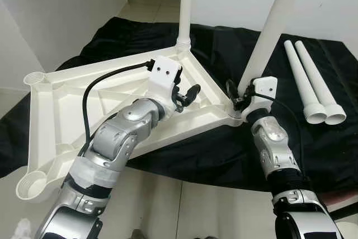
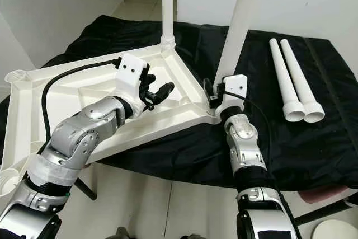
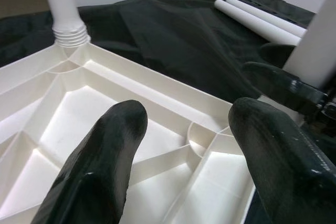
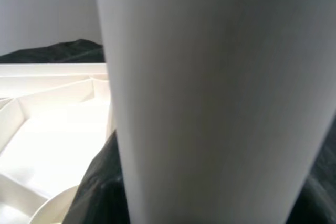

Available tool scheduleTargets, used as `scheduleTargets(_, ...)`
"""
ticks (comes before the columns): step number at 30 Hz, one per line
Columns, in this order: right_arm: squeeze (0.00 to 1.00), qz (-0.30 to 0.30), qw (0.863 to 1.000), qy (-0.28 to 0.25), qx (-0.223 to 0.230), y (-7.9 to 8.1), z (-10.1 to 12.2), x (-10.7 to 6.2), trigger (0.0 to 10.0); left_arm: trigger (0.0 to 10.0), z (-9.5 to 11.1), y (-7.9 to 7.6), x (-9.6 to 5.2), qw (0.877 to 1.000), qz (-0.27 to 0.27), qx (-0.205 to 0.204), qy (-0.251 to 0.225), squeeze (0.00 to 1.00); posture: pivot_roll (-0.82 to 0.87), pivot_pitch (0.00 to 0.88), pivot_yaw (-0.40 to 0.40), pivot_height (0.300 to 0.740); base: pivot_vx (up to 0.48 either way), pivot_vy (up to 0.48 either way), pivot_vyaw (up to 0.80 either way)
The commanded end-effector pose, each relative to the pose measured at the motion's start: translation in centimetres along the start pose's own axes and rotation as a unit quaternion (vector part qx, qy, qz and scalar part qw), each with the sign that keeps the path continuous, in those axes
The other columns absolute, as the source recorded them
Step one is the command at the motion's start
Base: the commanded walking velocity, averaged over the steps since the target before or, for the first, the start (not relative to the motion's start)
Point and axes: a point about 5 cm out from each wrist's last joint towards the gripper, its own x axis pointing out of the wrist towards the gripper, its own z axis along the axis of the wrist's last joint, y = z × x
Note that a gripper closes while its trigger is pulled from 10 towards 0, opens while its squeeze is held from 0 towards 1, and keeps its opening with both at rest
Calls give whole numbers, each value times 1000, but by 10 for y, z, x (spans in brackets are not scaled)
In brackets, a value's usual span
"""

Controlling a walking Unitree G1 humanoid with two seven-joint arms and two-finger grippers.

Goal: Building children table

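My two arms are jointed silver metal with black bands. Each wrist carries a white boxy camera housing; the left housing (image 1: 164,75) shows two dark screws, with a black cable (image 1: 94,85) looping from it. Fingers (image 3: 100,166) are matte black.

A white table leg (image 4: 210,93) looms right up against the lens, standing upright. Beside it lies the white ribbed underside of the tabletop (image 4: 52,124), with black cloth (image 4: 58,51) beyond and a pale wall (image 4: 47,9).
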Motion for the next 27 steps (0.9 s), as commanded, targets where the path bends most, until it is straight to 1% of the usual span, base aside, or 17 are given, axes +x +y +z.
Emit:
scheduleTargets(1, 0, 17, 999, 50, -1, 1, -23, -10, 10000, 10000, 1, -5, -2, 999, -53, 7, -6, 0, 17, 46, -23, 740, 0, 0, 0)
scheduleTargets(5, 0, 35, 998, 55, -10, 1, -27, -12, 10000, 10000, 2, -5, -2, 999, -52, 9, -8, 0, 18, 46, -24, 740, 0, 0, 0)
scheduleTargets(6, 0, 50, 997, 57, -15, 1, -29, -14, 10000, 10000, 3, -5, -2, 999, -51, 11, -10, 0, 16, 45, -24, 740, 0, 0, 0)
scheduleTargets(7, 0, 50, 997, 57, -15, 1, -29, -14, 10000, 10000, 3, -5, -2, 999, -51, 11, -10, 0, 16, 45, -24, 740, 0, 0, 0)
scheduleTargets(9, 0, 70, 995, 62, -18, 0, -33, -17, 10000, 10000, 3, -5, -2, 999, -50, 12, -11, 0, 14, 45, -23, 740, 0, 0, 0)
scheduleTargets(11, 0, 70, 995, 62, -18, 0, -33, -17, 10000, 10000, 3, -5, -2, 999, -50, 12, -11, 0, 14, 45, -23, 740, 0, 0, 0)
scheduleTargets(12, 0, 77, 994, 80, 0, -2, -37, -18, 10000, 10000, 4, -4, -3, 999, -49, 13, -12, 0, 14, 46, -23, 740, 0, 0, 0)
scheduleTargets(16, 0, 76, 993, 86, 9, -2, -39, -18, 10000, 10000, 4, -3, -3, 999, -48, 13, -12, 0, 15, 46, -25, 740, 0, 0, 0)
scheduleTargets(17, 0, 69, 992, 107, 14, -4, -42, -16, 10000, 10000, 5, -3, -3, 999, -47, 16, -15, 0, 15, 46, -24, 740, 0, 0, 0)
scheduleTargets(19, 0, 69, 992, 107, 14, -4, -42, -16, 10000, 10000, 5, -3, -3, 999, -47, 16, -15, 0, 15, 46, -24, 740, 0, 0, 0)
scheduleTargets(20, 0, 61, 990, 126, 29, -5, -45, -13, 10000, 10000, 6, -3, -3, 999, -46, 15, -16, 0, 17, 42, -28, 740, 0, 0, 0)
scheduleTargets(22, 0, 61, 990, 126, 29, -5, -45, -13, 10000, 10000, 6, -3, -3, 999, -46, 15, -16, 0, 17, 42, -28, 740, 0, 0, 0)
scheduleTargets(24, 0, 65, 984, 155, 58, -3, -45, -5, 10000, 10000, 8, -3, -3, 999, -45, 17, -21, 0, 21, 36, -34, 740, 0, 0, 0)
scheduleTargets(27, 0, 65, 984, 155, 58, -3, -45, -5, 10000, 10000, 8, -3, -3, 999, -45, 17, -21, 0, 21, 36, -34, 740, 0, 0, 0)
